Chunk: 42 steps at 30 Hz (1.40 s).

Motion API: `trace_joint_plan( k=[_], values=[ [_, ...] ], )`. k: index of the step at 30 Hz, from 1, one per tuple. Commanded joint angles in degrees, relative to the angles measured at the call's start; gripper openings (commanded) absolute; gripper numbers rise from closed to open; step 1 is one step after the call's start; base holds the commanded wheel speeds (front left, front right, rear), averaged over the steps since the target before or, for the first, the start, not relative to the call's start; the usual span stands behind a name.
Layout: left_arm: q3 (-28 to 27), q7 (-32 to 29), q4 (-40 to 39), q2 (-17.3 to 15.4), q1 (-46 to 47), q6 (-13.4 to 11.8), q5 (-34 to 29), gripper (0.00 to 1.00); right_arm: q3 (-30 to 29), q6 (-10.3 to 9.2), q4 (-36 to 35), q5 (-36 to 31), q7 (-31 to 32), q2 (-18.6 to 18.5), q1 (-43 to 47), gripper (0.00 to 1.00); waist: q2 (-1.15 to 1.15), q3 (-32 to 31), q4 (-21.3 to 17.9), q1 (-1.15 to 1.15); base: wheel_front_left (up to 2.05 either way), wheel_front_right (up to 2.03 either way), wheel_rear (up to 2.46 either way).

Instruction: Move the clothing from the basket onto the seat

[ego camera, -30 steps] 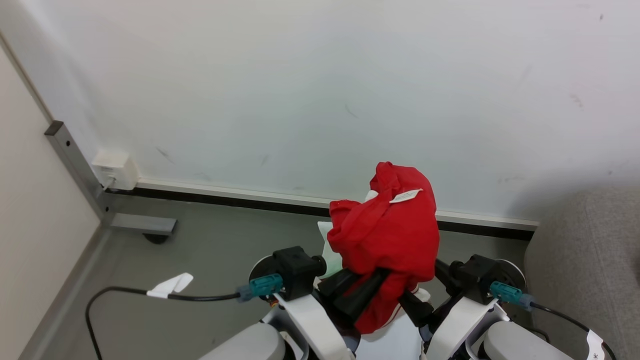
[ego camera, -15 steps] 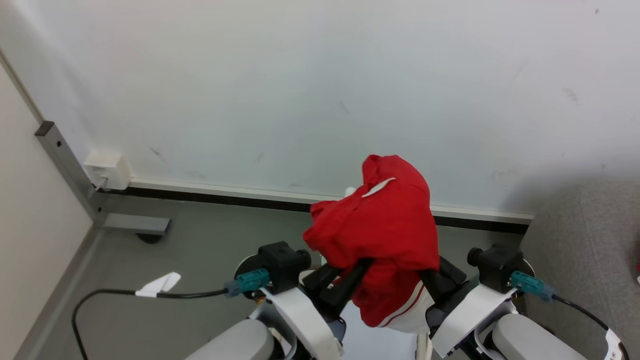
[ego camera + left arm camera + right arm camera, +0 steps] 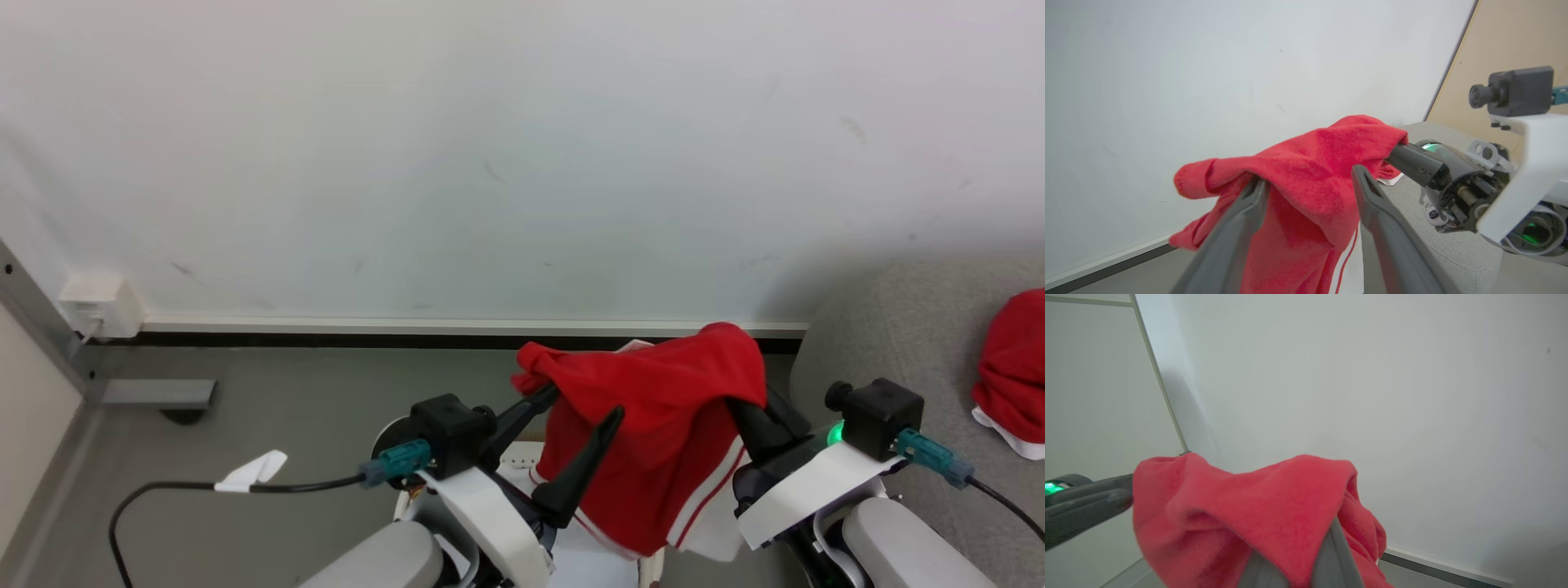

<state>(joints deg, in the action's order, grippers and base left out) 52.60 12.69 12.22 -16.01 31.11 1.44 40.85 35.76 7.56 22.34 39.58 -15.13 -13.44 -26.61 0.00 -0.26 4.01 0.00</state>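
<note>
Transfer step: red garment (image 3: 653, 408) hangs aloft beside the grey sofa (image 3: 898, 343), right gripper (image 3: 755, 408) clenched on it, left gripper (image 3: 585, 402) spread under its fold; next, probably swing over the sofa's near edge and release.

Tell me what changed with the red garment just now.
The left gripper has opened its fingers, so the soft red white-striped garment now stretches wider between it and the right gripper, which has just closed on it. The head camera turned right toward the grey fabric sofa.
</note>
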Motion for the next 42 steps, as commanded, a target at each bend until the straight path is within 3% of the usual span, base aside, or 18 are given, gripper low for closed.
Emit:
trace_joint_plan(
  k=[1, 21, 30, 42],
  values=[
    [-0.05, 0.38, 0.03, -0.32, -0.67, -0.03, -0.20, 1.00, -0.49, -0.15, -0.23, -0.18, -0.01, -0.38, 0.82, 0.00, 0.00, 0.16, -1.01, 0.00, 0.00, 0.00, 0.00],
    [-0.81, 2.33, -0.59, -0.61, -1.28, -0.13, -4.68, 1.00, -18.58, -0.15, -11.17, -6.68, -0.01, -5.62, 5.84, 0.00, 0.00, 1.29, -19.28, 0.00, 0.00, 0.00, 0.00],
    [-1.04, 2.43, -0.87, -1.03, -1.25, 0.69, -7.93, 1.00, -22.17, -0.15, -16.75, -7.97, 0.00, -5.48, 9.02, 0.00, 0.00, 2.69, -27.36, 0.00, 0.00, 0.00, 0.00],
    [-1.77, 2.44, 0.48, -0.29, -1.69, 1.52, -10.68, 1.00, -22.98, -0.15, -18.42, -8.37, 0.00, -4.29, 10.15, 0.00, 0.00, 4.04, -30.88, 0.00, 0.00, 0.00, 0.00]
  ],
)
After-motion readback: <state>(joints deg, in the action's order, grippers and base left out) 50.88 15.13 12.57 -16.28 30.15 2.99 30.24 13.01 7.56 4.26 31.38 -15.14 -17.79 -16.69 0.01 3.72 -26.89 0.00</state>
